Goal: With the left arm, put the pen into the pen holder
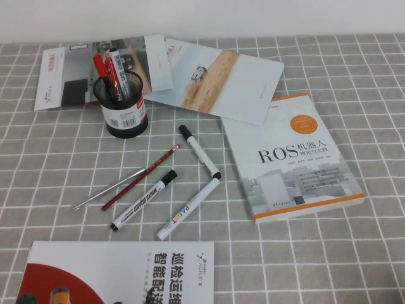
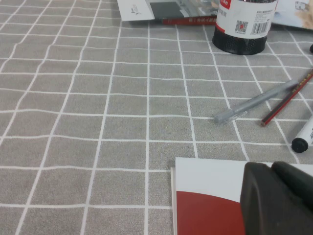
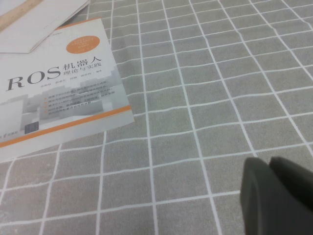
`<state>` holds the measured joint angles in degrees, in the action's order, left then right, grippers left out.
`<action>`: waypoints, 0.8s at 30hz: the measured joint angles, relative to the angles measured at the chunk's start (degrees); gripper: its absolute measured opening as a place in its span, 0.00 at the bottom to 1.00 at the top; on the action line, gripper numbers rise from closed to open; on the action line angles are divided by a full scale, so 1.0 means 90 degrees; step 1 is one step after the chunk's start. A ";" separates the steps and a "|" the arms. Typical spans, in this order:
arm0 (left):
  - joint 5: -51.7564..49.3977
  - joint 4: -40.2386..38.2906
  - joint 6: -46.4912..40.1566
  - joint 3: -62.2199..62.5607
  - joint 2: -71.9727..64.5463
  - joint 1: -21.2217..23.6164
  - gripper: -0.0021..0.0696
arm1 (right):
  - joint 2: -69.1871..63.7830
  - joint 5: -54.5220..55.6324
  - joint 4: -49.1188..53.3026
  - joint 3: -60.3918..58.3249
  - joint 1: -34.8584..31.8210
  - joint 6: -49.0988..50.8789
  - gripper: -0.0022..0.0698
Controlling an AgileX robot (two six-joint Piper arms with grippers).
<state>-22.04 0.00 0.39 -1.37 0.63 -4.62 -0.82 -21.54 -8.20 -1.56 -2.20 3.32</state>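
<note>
The pen (image 1: 109, 189) is seen lying flat on the cloth, its long axis running diagonally, touching the red pencil (image 1: 142, 177) beside it. The holder (image 1: 123, 104) stands upright beyond the pen's far end, already stocked with pens. The left gripper (image 2: 279, 200) is held low over a red-and-white booklet (image 2: 205, 205), short of the pen's near tip; nothing is held, and its finger spread cannot be told. The right gripper (image 3: 276, 196) is parked well apart, by the book (image 3: 54, 93). The left arm is judged nearer.

even, bright light; soft shadows, slight blur.
</note>
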 joint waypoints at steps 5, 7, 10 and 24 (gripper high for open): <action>0.0000 0.0034 0.0000 0.0000 0.0000 0.0000 0.02 | 0.0000 0.0000 0.0000 0.0000 0.0000 0.0000 0.01; 0.0000 0.0083 0.0000 0.0000 0.0000 0.0000 0.02 | 0.0000 0.0000 0.0000 0.0000 0.0000 0.0000 0.01; 0.0000 0.0126 0.0000 0.0000 0.0000 0.0000 0.02 | 0.0000 0.0000 0.0000 0.0000 0.0000 0.0000 0.01; 0.0174 -0.0309 0.0101 0.0000 0.0000 0.0000 0.02 | 0.0000 0.0000 0.0000 0.0000 0.0000 0.0000 0.01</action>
<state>-20.47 -2.78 1.30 -1.37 0.63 -4.62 -0.82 -21.54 -8.20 -1.56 -2.20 3.32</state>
